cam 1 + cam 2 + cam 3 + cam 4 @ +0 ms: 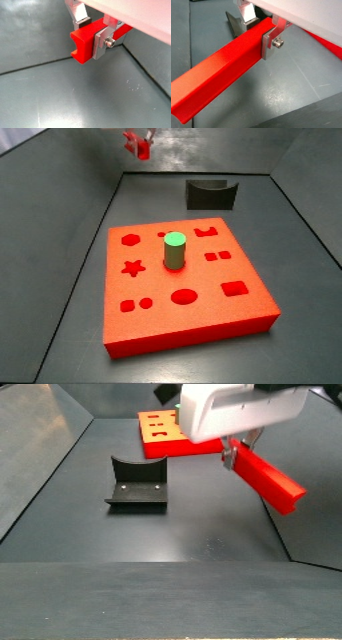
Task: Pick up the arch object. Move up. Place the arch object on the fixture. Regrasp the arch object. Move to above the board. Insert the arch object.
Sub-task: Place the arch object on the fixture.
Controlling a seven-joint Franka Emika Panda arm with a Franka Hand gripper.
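1. End effector: you see it pinching the arch between its silver fingers in both wrist views. It hangs in the air, clear of the floor. In a side view the white wrist housing covers most of it, but you can make out both fingers there.

2. Arch: held at one end. In a wrist view it runs long and is cut off at the frame edge; its notch shows only in the wrist view that looks at it end-on. In a side view it slopes down away from the grip. In a side view it is a small red piece in the air at the top edge of the frame, a little left of centre.

3. Fixture: stands at the far edge of the floor, well apart from the arch. In a wrist view only a grey corner peeks from behind the arch.

4. Board: lies mid-floor. In a side view the wrist housing hides part of it.

5. Peg: green, upright in the board. You find it in both side views.
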